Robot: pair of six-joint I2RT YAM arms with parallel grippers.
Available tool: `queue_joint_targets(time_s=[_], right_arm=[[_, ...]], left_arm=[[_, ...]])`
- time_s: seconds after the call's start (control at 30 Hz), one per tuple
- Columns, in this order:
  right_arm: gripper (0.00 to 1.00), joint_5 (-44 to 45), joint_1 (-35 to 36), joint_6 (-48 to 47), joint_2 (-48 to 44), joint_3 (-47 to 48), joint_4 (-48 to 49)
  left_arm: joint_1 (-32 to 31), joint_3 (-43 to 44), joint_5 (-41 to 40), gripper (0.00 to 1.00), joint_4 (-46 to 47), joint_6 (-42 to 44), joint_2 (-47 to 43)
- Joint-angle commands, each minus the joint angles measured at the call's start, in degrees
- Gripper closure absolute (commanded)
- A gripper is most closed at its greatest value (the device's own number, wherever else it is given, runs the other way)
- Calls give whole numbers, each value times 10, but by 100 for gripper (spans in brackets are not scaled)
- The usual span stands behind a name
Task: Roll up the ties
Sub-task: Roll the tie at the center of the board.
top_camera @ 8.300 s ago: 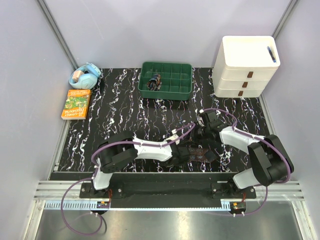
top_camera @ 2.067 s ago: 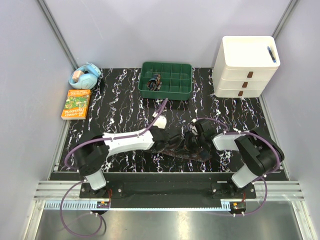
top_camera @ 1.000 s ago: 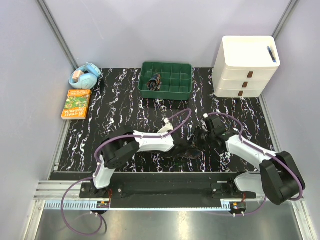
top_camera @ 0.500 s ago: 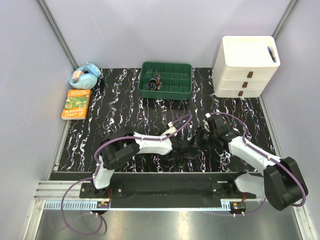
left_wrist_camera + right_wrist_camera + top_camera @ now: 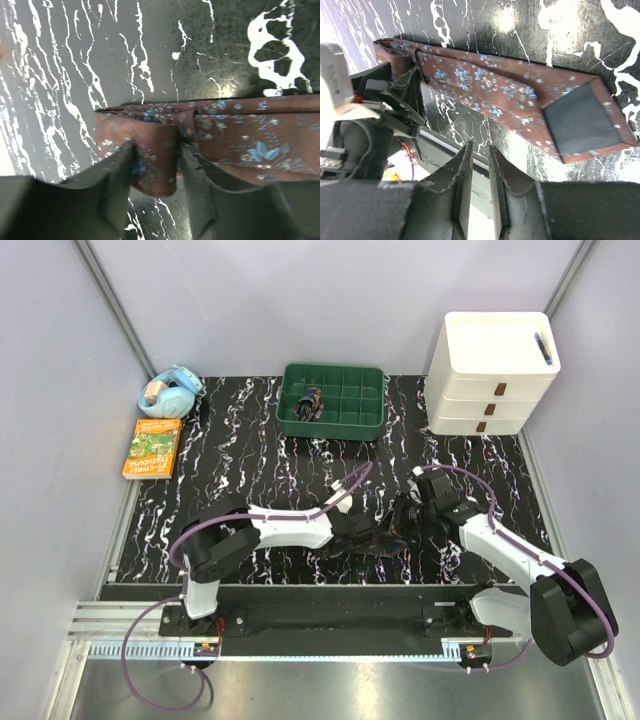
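A dark brown tie with a small blue flower pattern lies flat on the black marbled mat between my two grippers. In the left wrist view my left gripper is opening around a folded end of the tie, right at the mat. From above, the left gripper sits at the tie's left end. My right gripper is almost closed and empty, hovering beside the tie's wide pointed end. From above, the right gripper sits at the tie's right end. A second, rolled tie lies in the green tray.
White drawers stand at the back right. A pair of blue headphones and an orange book lie at the left. The mat's near edge and the arms' base rail run just below the tie. Purple cables loop over both arms.
My left arm's elbow has swung left and flattened while its gripper stayed on the tie's end. My right gripper has risen a little and moved sideways over the last second.
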Motion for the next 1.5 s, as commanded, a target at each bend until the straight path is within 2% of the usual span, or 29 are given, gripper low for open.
queue_joint_targets(time_s=[0.0, 0.07, 0.47, 0.57, 0.6, 0.83, 1.13, 1.33, 1.47], right_arm=[[74, 7, -4, -4, -15, 28, -4], [74, 7, -6, -5, -14, 28, -3], [74, 7, -5, -4, -10, 37, -3], [75, 7, -5, -5, -6, 41, -4], [75, 7, -5, -5, -5, 43, -3], [75, 7, -5, -5, 0, 50, -3], [76, -3, -5, -5, 22, 59, 5], [75, -55, -1, 15, 59, 77, 46], [74, -71, 33, 46, 93, 108, 80]], left_arm=[[1, -12, 75, 48, 61, -11, -40], [1, -13, 77, 43, 63, -7, -48], [1, -14, 84, 37, 62, -6, -76], [1, -8, 86, 32, 61, -2, -86], [1, -6, 87, 26, 60, 1, -89], [1, 5, 90, 21, 53, 6, -105], [5, -4, 100, 16, 55, 0, -211], [56, -71, 156, 15, 95, 9, -327], [149, -154, 248, 15, 160, 19, -410]])
